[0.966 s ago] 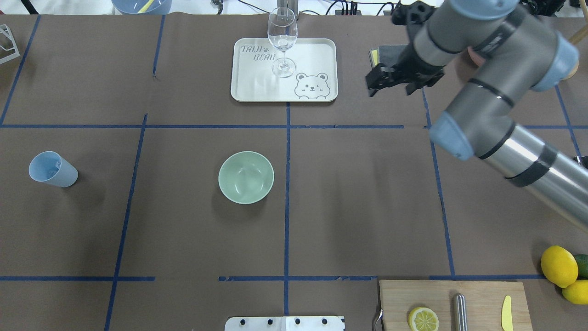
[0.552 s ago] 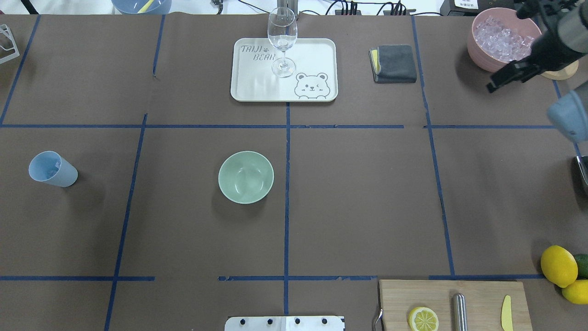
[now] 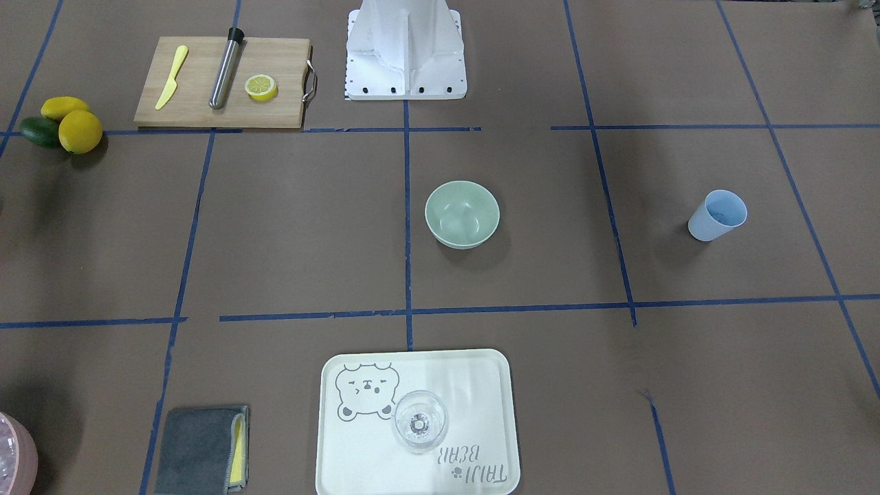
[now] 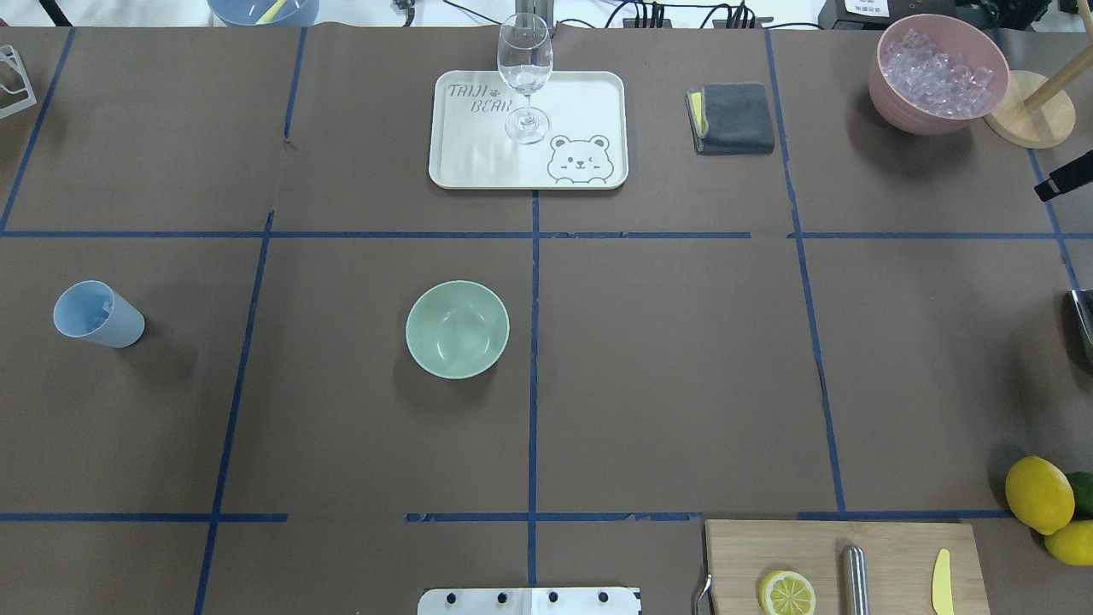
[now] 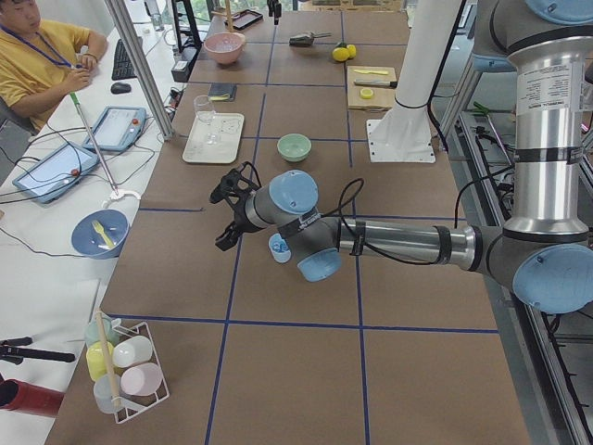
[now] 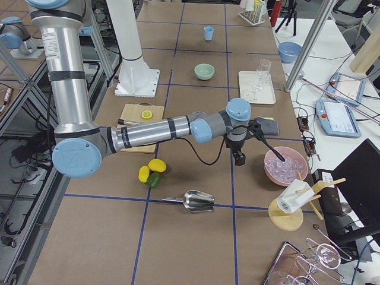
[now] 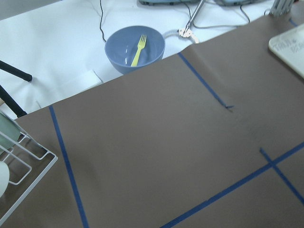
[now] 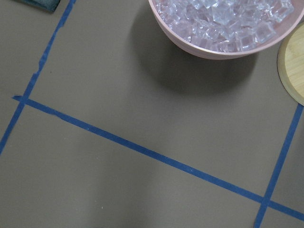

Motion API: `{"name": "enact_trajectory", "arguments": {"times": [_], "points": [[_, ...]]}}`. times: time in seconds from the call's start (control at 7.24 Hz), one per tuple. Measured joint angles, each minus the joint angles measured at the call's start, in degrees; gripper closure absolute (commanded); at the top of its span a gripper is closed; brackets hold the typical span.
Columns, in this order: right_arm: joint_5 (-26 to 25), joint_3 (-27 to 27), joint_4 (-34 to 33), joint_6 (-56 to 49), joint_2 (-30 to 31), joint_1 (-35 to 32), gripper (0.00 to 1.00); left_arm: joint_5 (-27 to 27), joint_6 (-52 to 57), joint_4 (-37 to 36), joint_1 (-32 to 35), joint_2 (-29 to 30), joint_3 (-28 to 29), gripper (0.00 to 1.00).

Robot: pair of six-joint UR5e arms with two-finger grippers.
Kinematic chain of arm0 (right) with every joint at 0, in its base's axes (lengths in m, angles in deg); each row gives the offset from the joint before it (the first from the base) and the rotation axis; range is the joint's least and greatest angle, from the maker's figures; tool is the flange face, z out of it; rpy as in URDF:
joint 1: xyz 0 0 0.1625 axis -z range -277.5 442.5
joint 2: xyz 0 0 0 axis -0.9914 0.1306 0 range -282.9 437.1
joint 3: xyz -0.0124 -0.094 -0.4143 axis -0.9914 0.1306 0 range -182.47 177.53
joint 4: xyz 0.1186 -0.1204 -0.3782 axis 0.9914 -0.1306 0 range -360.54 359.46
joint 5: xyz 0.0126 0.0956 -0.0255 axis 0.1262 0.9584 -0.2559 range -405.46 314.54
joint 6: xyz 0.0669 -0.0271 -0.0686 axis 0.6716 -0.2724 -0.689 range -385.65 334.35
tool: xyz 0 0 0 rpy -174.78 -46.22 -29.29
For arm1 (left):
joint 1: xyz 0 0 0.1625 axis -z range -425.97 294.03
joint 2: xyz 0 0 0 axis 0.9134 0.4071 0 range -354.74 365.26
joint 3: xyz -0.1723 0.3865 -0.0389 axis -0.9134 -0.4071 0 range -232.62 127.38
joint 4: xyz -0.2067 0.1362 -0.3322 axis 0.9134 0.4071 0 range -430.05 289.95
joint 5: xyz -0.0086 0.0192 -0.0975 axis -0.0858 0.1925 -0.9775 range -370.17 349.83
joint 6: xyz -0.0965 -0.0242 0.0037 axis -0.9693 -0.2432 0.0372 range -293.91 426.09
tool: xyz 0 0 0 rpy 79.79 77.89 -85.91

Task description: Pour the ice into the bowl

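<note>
The pale sage-green bowl (image 4: 457, 329) stands empty mid-table, and also shows in the front view (image 3: 462, 214). The ice (image 4: 935, 68) fills a pink container (image 4: 888, 94) at the far right, close below the right wrist camera (image 8: 223, 19). A light blue cup (image 4: 96, 313) stands at the left. My right gripper (image 6: 240, 159) hangs near the pink container. Only one of its fingers (image 4: 1061, 181) shows at the overhead view's right edge, but it is open. My left gripper (image 5: 220, 221) hovers near the cup and shows only in the left side view, but it is open.
A white tray (image 4: 589, 102) holds a wine glass (image 4: 524, 68). A grey cloth (image 4: 732, 118) lies beside it. The cutting board (image 4: 897, 547) carries a lemon half, a metal rod and a yellow knife. Lemons (image 4: 1039, 494), a metal scoop (image 6: 196, 200) and a wooden stand (image 4: 1029, 120) are on the right.
My right arm has swung right, out of the overhead view, and uncovered the pink container and the cloth. Only a fingertip remains at the right edge. Bowl and cup have not moved.
</note>
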Motion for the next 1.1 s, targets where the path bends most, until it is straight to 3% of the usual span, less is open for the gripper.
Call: {"name": "enact_trajectory", "arguments": {"times": [0.14,0.41,0.69,1.1], "points": [[0.0,-0.1,0.1,-0.1,0.7,-0.2,0.0,2.5,-4.0,2.8,-1.7,-1.5,-1.5,0.0],[0.0,-0.2,0.1,-0.2,1.5,-0.3,0.0,14.3,-14.3,7.3,-10.7,-6.3,-6.2,0.0],[-0.1,-0.3,0.1,-0.1,2.0,-0.4,0.0,31.8,-24.2,15.7,-23.7,-11.6,-7.5,0.0],[-0.2,-0.3,0.2,-0.1,2.4,-0.7,0.0,58.6,-30.3,21.7,-41.5,-17.2,-7.4,0.0]]}}
